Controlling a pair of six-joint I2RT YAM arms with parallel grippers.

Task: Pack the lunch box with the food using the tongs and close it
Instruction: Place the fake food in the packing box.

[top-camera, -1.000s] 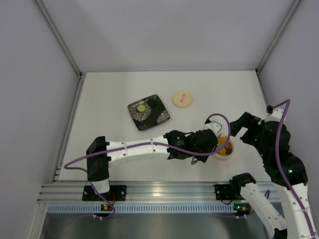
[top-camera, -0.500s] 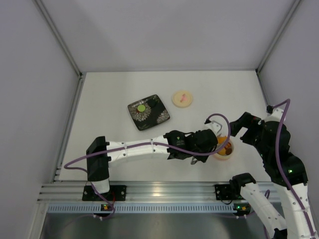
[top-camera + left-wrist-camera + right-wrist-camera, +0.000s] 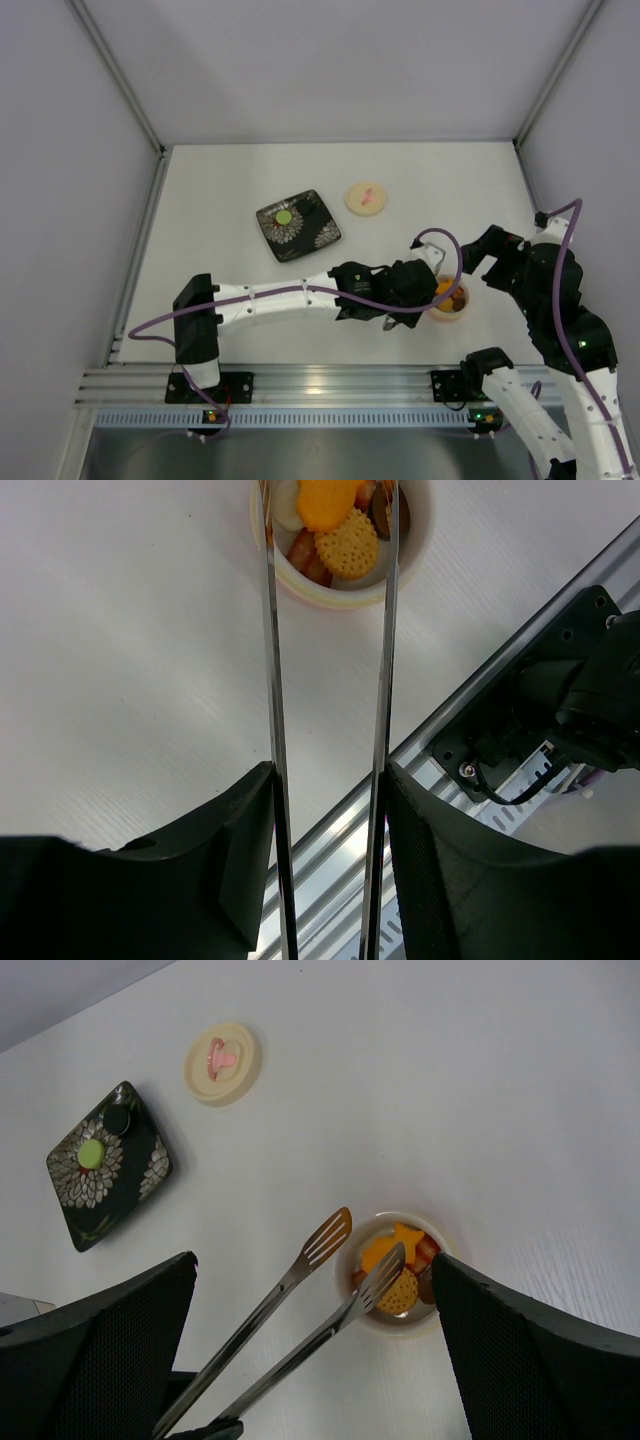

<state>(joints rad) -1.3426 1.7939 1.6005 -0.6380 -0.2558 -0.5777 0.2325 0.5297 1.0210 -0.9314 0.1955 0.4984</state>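
Left gripper (image 3: pixel 328 780) is closed on the tongs (image 3: pixel 273 680) over the lunch box (image 3: pixel 335 592), unmoved since earlier; tong tips are cropped.

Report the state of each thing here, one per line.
lunch box: open, holding food
lid: off, flat on the table
tongs: held, arms apart, tips at lunch box
plate: carries a green piece
left gripper: shut on tongs
right gripper: open, empty

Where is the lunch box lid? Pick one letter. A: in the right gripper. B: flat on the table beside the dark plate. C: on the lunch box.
B: the lid lies on the table next to the plate, and the lunch box stands open with food showing.
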